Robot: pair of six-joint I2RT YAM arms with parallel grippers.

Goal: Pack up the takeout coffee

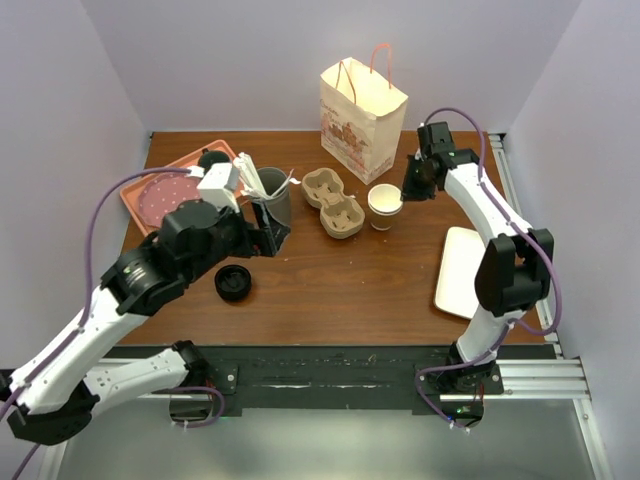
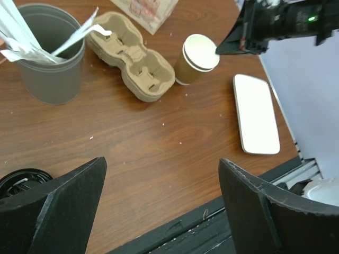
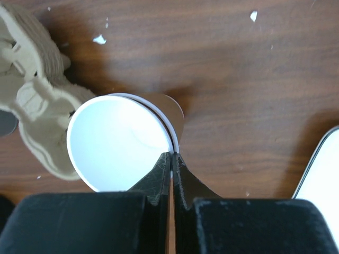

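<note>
The takeout coffee cup (image 1: 385,205) has tan-brown sides and a white inside. It stands upright on the table just right of the two-hole cardboard carrier (image 1: 333,202). My right gripper (image 1: 411,190) is shut on the cup's right rim, one finger inside and one outside. The right wrist view shows the pinch (image 3: 172,159) on the cup (image 3: 119,143), with the carrier (image 3: 37,111) to its left. My left gripper (image 2: 161,211) is open and empty above bare table. The left wrist view shows the cup (image 2: 197,58) and the carrier (image 2: 132,55) far ahead.
A grey tumbler (image 1: 270,205) with white utensils stands left of the carrier. A paper bag (image 1: 362,105) stands at the back. A black lid (image 1: 233,283) lies near the front left. A pink tray (image 1: 165,195) is at far left and a white tray (image 1: 462,270) at right.
</note>
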